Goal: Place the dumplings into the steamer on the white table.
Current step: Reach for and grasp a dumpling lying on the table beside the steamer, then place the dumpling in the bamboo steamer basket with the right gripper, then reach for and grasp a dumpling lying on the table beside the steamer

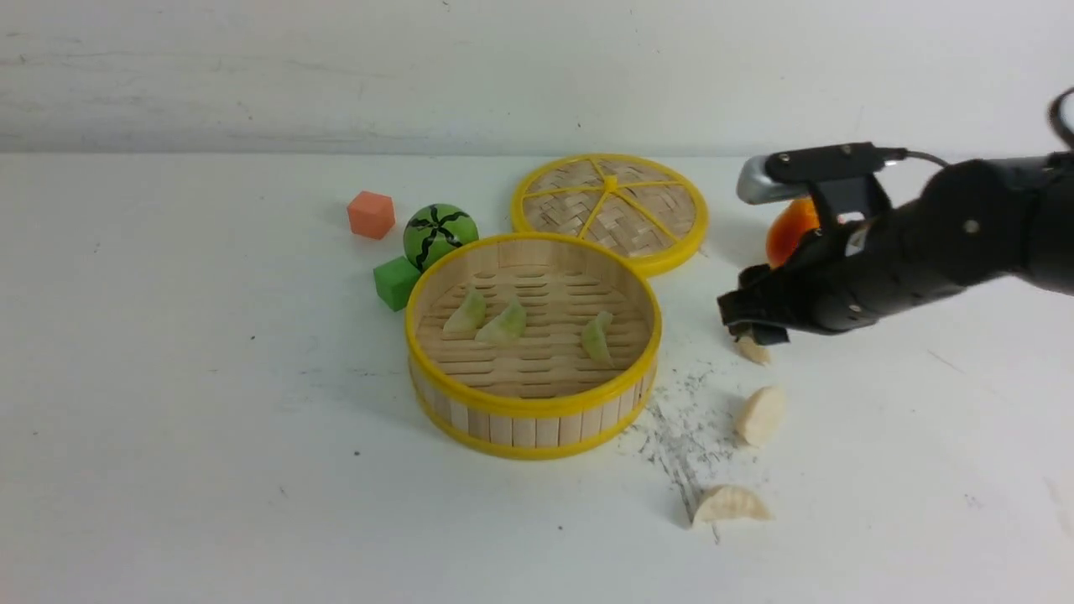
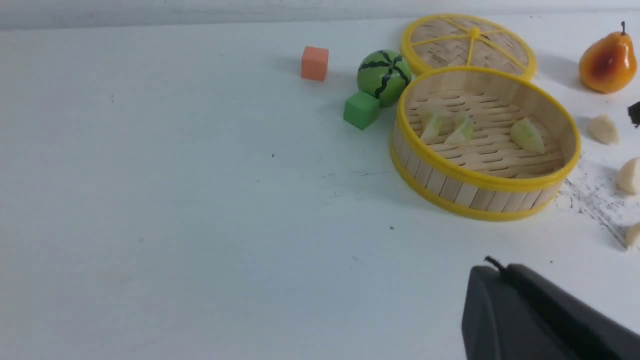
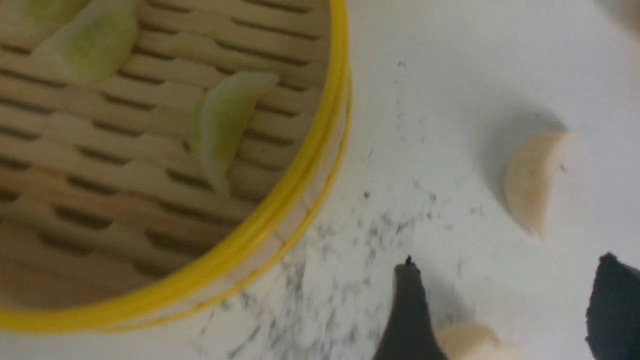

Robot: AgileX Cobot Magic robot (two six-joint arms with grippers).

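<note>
**Front view.** The steamer (image 1: pixel 537 408) stands on the white desk (image 1: pixel 168 377). It is a shallow bamboo ring with an upright slat wall, a slatted floor and glossy yellow rims. Three green dumplings (image 1: pixel 503 325), pale and translucent, lie on that floor. Three cream ones lie on the desk to the steamer's right. The first cream dumpling (image 1: pixel 753 349) is level with the steamer's middle, a second (image 1: pixel 760 414) is level with its front rim, and a third (image 1: pixel 730 505) lies forward of that rim. The right arm (image 1: pixel 923 243) reaches in low from the right, and the right jaws are still clear of the desk. No left arm shows here, so the right one is judged far nearer.

**Left wrist view.** The first cream dumpling (image 2: pixel 602 129) lies just right of the steamer (image 2: pixel 480 180). The woven lid (image 2: pixel 470 45) lies behind the steamer, and a pear (image 2: pixel 607 62) stands right of the lid. Only a dark housing (image 2: pixel 525 315) of the left jaws shows, so their opening cannot be told.

**Right wrist view.** The two dark fingertips (image 3: pixel 407 310) stand wide apart and grip nothing. The second cream dumpling (image 3: pixel 467 342) shows between them, below the tips. The frame edge cuts the dumpling off, so its long axis is unclear. The first cream dumpling (image 3: pixel 532 175), a smooth matte crescent, lies on scuffed desk beyond the tips. The steamer's rim (image 3: pixel 300 200) is near, with a green dumpling (image 3: pixel 225 125) inside it.
</note>
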